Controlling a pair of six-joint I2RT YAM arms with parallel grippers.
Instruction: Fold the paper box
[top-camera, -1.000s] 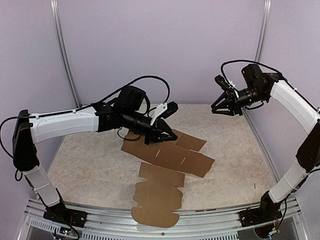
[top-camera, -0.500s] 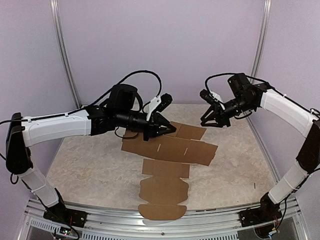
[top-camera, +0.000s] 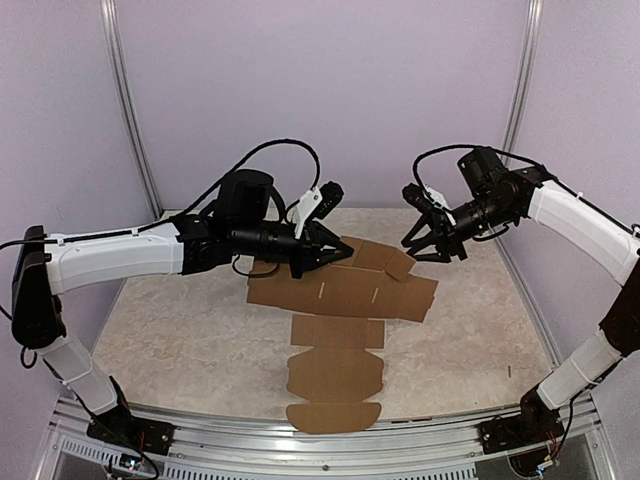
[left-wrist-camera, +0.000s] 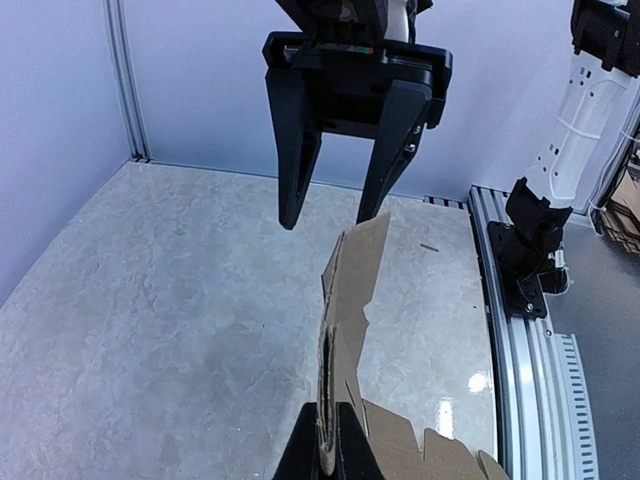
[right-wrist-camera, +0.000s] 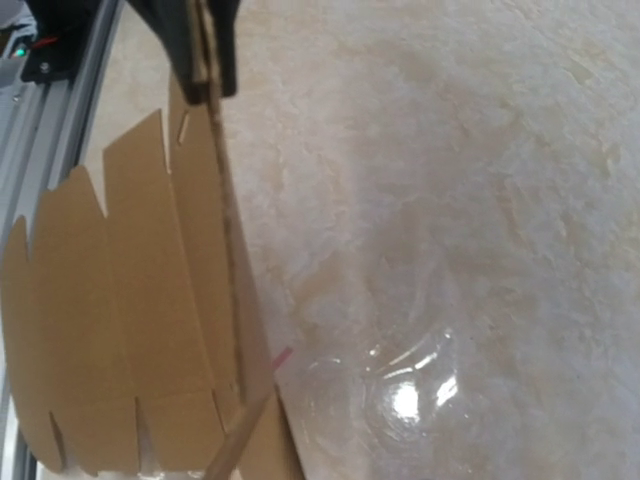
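The paper box (top-camera: 340, 295) is a flat brown die-cut sheet, its near flaps lying toward the table's front edge. My left gripper (top-camera: 328, 256) is shut on the sheet's far edge and holds that edge raised; the left wrist view shows its fingers (left-wrist-camera: 326, 455) clamped on the cardboard (left-wrist-camera: 350, 290). My right gripper (top-camera: 428, 245) is open at the sheet's far right flap. In the left wrist view its jaws (left-wrist-camera: 333, 210) hang spread just above the flap's tip. The right wrist view shows the sheet (right-wrist-camera: 120, 300) edge-on and the left gripper (right-wrist-camera: 205, 60), but not its own fingers.
A marbled tabletop (top-camera: 180, 330) lies under the sheet. An aluminium rail (top-camera: 300, 440) runs along the front edge, and purple walls with metal posts close in the back and sides. The right arm's base (left-wrist-camera: 535, 240) stands at the rail.
The right gripper has come down and left to the sheet's far right flap. The left gripper has turned the sheet, so it now lies squarer to the table's front edge.
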